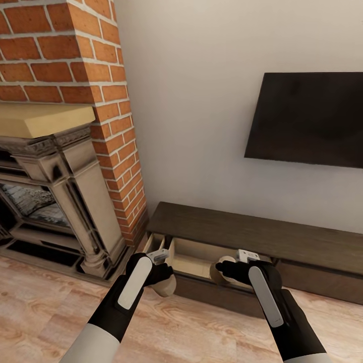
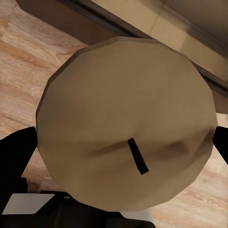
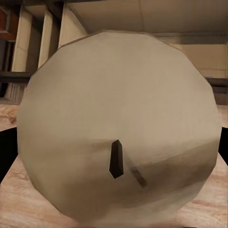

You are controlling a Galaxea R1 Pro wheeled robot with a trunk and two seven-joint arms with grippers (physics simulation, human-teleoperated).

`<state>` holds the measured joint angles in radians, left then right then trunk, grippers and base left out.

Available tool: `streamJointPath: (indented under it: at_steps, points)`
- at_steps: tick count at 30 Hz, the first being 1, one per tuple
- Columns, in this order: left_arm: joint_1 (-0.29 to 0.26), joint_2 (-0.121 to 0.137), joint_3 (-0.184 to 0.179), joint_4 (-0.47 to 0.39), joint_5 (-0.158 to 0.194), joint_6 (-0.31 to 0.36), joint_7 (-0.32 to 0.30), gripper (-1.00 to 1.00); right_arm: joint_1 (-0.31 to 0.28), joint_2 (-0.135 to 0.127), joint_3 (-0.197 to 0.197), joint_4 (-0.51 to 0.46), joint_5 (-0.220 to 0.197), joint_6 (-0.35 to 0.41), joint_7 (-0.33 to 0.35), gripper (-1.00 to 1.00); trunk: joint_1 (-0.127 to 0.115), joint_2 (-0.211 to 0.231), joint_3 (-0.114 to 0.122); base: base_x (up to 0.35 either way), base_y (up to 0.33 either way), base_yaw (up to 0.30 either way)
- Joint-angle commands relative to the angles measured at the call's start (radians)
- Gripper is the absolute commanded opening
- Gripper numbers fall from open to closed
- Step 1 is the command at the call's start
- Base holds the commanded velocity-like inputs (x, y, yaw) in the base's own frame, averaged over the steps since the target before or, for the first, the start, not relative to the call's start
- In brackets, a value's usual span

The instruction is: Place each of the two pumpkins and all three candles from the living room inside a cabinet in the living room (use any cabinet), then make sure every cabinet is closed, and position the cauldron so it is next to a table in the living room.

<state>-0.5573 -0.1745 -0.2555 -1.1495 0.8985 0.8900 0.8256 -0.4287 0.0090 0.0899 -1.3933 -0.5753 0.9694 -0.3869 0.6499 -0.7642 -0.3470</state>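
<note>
Each of my grippers holds an olive-tan candle. The left gripper [image 1: 162, 282] is shut on one candle [image 1: 165, 285], just in front of the open drawer of the dark-brown cabinet [image 1: 262, 233]. In the left wrist view that candle [image 2: 126, 123] shows its round top and dark wick between black fingers [image 2: 16, 154]. The right gripper [image 1: 228, 272] is shut on a second candle [image 1: 220, 269], held over the drawer's pale interior [image 1: 194, 257]. Its top and wick are close up in the right wrist view [image 3: 118, 123]. Pumpkins, the third candle and the cauldron are out of view.
A brick chimney [image 1: 108, 101] and stone fireplace [image 1: 65, 201] stand left of the cabinet. A black TV [image 1: 307, 118] hangs on the white wall above it. Wooden floor [image 1: 45, 307] stretches in front.
</note>
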Motion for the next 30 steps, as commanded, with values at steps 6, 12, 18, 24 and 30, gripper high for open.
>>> streamJointPath:
  at_steps: [6,12,18,24,30]
  points:
    - [-0.001,0.0,-0.001,-0.001,0.009,0.001,0.011,-1.0,-0.001,0.001,0.001,-0.001,-0.011,-0.001,-0.011,-1.0,0.0,-0.001,-0.001,0.087,0.019,-0.148]
    - [-0.001,0.0,-0.001,-0.001,0.009,0.001,0.012,-1.0,-0.001,0.002,-0.001,-0.001,-0.011,-0.001,-0.012,-1.0,0.0,-0.001,-0.001,0.016,0.003,-0.026]
    - [-0.001,0.0,-0.001,-0.001,0.01,0.001,0.012,-1.0,-0.001,0.003,-0.001,0.0,-0.011,-0.001,-0.012,-1.0,0.0,-0.001,-0.001,0.029,0.0,-0.001]
    - [-0.001,0.0,-0.001,-0.001,0.009,0.001,0.012,-1.0,-0.001,0.004,-0.002,0.0,-0.011,-0.001,-0.013,-1.0,0.0,-0.001,-0.001,0.058,0.056,0.0]
    - [-0.001,0.0,-0.001,-0.001,0.008,0.001,0.01,-1.0,-0.001,0.005,-0.047,0.0,-0.012,0.0,-0.013,-1.0,0.0,-0.001,-0.001,0.018,0.017,0.0]
